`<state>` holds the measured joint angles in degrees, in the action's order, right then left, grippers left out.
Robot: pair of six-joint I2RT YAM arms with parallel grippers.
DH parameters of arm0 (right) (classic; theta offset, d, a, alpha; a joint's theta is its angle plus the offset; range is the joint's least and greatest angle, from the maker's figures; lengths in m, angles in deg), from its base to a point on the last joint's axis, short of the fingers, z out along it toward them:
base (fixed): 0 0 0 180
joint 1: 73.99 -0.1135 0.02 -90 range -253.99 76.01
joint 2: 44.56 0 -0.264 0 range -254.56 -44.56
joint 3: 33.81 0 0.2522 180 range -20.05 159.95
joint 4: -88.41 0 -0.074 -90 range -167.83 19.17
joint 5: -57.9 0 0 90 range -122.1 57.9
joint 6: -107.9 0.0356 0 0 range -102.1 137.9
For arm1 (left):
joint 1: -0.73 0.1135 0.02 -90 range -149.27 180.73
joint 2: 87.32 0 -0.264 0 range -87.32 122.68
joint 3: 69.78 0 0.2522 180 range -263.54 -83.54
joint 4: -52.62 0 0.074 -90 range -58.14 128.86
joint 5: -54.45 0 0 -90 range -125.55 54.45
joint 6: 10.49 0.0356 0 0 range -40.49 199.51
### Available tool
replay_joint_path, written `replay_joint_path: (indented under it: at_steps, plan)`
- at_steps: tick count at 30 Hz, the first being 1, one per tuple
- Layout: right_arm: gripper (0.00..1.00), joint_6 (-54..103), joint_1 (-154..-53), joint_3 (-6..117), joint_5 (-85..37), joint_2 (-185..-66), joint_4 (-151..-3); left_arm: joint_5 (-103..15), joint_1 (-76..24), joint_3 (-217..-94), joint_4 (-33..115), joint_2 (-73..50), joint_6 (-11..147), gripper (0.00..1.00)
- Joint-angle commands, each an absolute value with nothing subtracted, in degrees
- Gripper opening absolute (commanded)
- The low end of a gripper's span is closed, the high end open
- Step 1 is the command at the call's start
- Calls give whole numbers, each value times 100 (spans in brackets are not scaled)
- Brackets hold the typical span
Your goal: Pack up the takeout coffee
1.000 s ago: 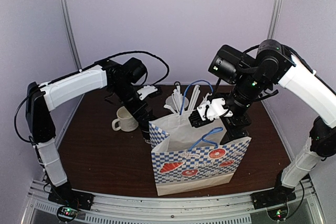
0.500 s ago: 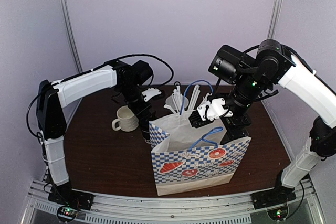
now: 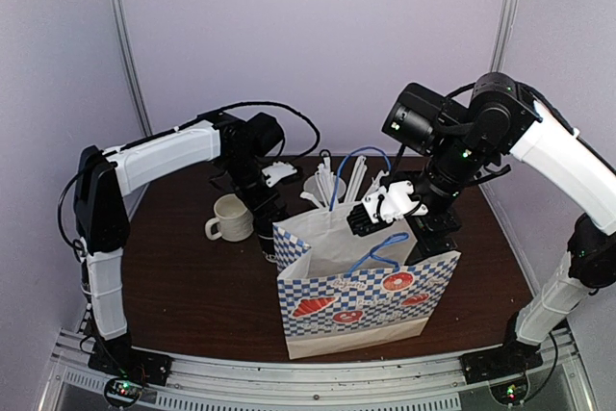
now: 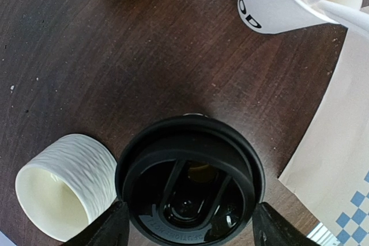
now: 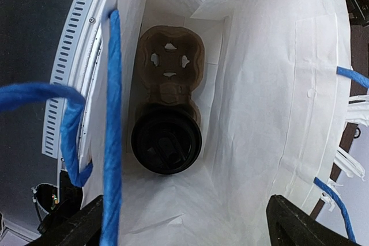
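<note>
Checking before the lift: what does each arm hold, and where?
Left fingers flank the lidded cup near its top; a grip cannot be told. Right fingers hold nothing.

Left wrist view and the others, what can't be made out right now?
- Left wrist view: the lid hides its cup's body; the bottom edge cuts the left gripper, so contact is unclear.
- Right wrist view: bagged cup shows only its lid.
- Top view: left arm hides the outer cup.
</note>
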<state>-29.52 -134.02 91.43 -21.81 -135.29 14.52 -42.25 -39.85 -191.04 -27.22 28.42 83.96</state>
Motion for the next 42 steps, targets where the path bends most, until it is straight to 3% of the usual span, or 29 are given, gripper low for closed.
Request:
replay_joint_path:
  at_steps: [1, 13, 22, 30, 42]
  plan:
    - [95, -3000, -13428, 9194, -2164, -13464, 1576, -4113, -3953, -19268, -2828, 2989, 8428, 77]
    - [95, -3064, -13428, 9661, -2285, -13531, 1759, -4401, -3961, -19206, -2631, 2617, 8535, 82]
    - [95, -3309, -13359, 10224, -3598, -12956, 1009, -4546, -3961, -18952, -2636, 2626, 8553, 80]
    - [95, -3363, -12360, 10189, -4010, -12507, 508, -4688, -3975, -18944, -2671, 2691, 8585, 79]
    - [95, -3236, -11998, 9916, -3815, -12483, 500, -3643, -4199, -18881, -2513, 2442, 8698, 82]
